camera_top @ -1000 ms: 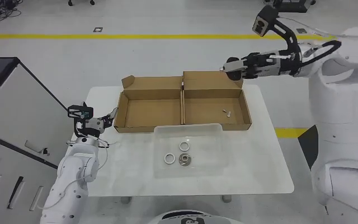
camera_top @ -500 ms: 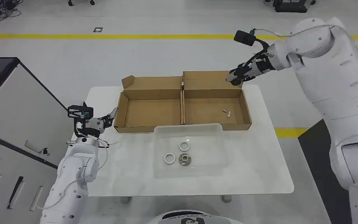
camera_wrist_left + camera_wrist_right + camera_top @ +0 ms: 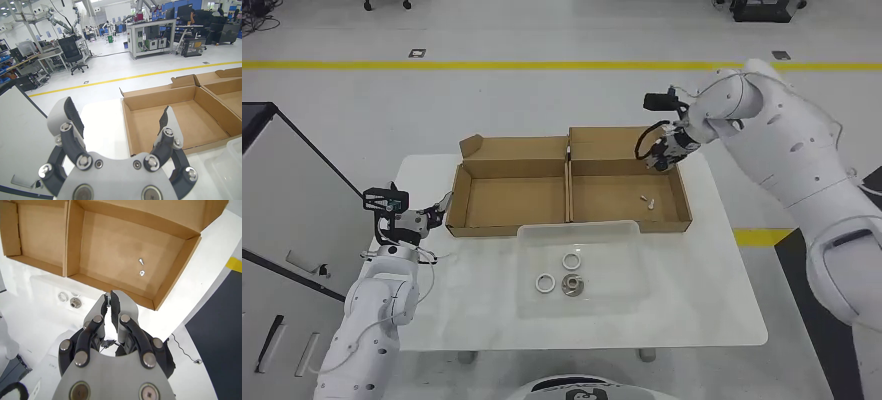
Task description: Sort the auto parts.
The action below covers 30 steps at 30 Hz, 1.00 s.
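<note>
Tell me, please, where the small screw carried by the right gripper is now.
In the right wrist view the screw sits pinched between the right gripper fingertips, held above the right-hand cardboard box.

White bench point(image 3: 692, 300): two open cardboard boxes sit side by side toward the far edge, left box point(image 3: 507, 200) and right box point(image 3: 607, 197). Clear plastic tray point(image 3: 627, 290) sits just near of them (roughly mid-bench).

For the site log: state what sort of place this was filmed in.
Most likely a robotics lab or workshop hall. Other robot arms are mounted on a frame in the background, an open equipment rack holds electronics, and a yellow floor line runs past the table.
</note>
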{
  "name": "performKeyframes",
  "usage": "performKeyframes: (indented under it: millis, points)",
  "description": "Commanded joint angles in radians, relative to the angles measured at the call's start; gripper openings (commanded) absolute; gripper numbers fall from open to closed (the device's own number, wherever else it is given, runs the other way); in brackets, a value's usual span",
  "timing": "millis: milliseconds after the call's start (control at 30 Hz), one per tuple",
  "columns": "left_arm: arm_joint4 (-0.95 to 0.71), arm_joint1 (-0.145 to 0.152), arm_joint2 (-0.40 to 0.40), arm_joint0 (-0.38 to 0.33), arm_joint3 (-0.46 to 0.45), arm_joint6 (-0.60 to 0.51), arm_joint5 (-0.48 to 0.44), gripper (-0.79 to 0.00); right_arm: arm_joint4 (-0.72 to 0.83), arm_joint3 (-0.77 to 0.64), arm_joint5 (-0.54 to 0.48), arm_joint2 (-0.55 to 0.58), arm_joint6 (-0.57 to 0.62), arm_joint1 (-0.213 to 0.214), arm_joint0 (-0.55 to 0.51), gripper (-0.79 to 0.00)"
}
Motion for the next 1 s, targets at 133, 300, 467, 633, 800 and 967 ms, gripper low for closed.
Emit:
performKeyframes:
  millis: [133,300,467,633,800,967]
  points:
    - [0.0,0.0,0.0,0.0,0.0,0.0,0.0,0.0,-0.051,0.044,0.03,-0.051,-0.122,-0.037,-0.028,-0.785]
    - [0.0,0.0,0.0,0.0,0.0,0.0,0.0,0.0,-0.084,0.08,0.056,-0.082,-0.194,-0.064,-0.058,-0.785]
    - [0.0,0.0,0.0,0.0,0.0,0.0,0.0,0.0,-0.092,0.115,0.069,-0.104,-0.21,-0.091,-0.075,-0.785]
    - [0.0,0.0,0.0,0.0,0.0,0.0,0.0,0.0,-0.102,0.133,0.083,-0.124,-0.204,-0.115,-0.093,-0.785]
    - [0.0,0.0,0.0,0.0,0.0,0.0,0.0,0.0,-0.115,0.147,0.107,-0.135,-0.213,-0.133,-0.114,-0.785]
    - [0.0,0.0,0.0,0.0,0.0,0.0,0.0,0.0,-0.125,0.166,0.137,-0.141,-0.217,-0.147,-0.139,-0.785]
